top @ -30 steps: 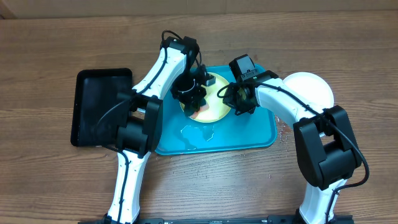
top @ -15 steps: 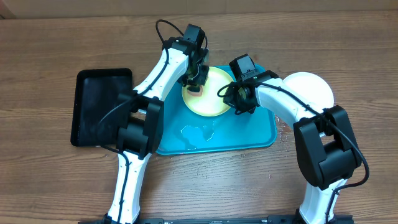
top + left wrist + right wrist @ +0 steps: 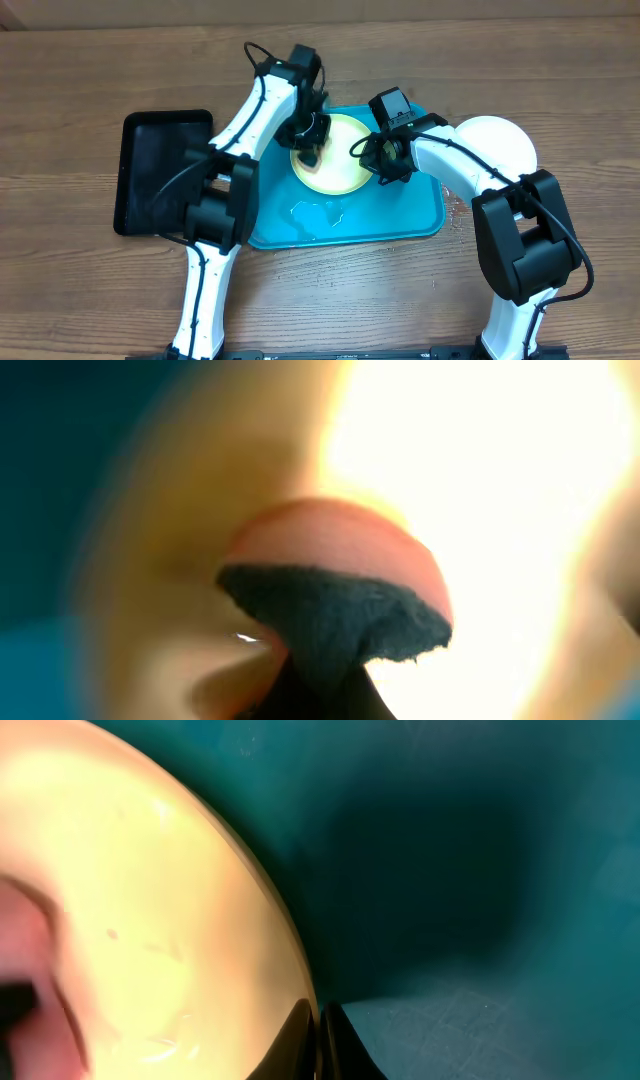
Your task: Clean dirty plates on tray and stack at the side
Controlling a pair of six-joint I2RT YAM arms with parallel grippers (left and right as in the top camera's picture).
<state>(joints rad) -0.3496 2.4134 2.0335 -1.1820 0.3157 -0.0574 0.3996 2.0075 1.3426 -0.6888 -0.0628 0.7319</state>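
Observation:
A yellow-green plate [image 3: 340,165] lies at the back of the turquoise tray [image 3: 400,210]. My left gripper [image 3: 309,146] is shut on a pink and dark-grey sponge [image 3: 335,620] and presses it onto the plate's left part, and the sponge's pink side shows in the left wrist view. My right gripper [image 3: 379,160] is shut on the plate's right rim, with the fingertips [image 3: 300,1038] pinching the edge of the plate [image 3: 130,900] above the tray floor [image 3: 480,870]. A white plate [image 3: 502,145] rests on the table to the right of the tray.
A black tray [image 3: 165,170] sits on the table left of the turquoise one. A puddle of water [image 3: 320,212] lies on the turquoise tray's front part. Both arms reach in over the tray from the near side.
The left gripper swept the sponge from the plate's middle toward its far edge, then came back a little. The sponge's pink side seen near the plate's front still shows from overhead. The right arm has not moved.

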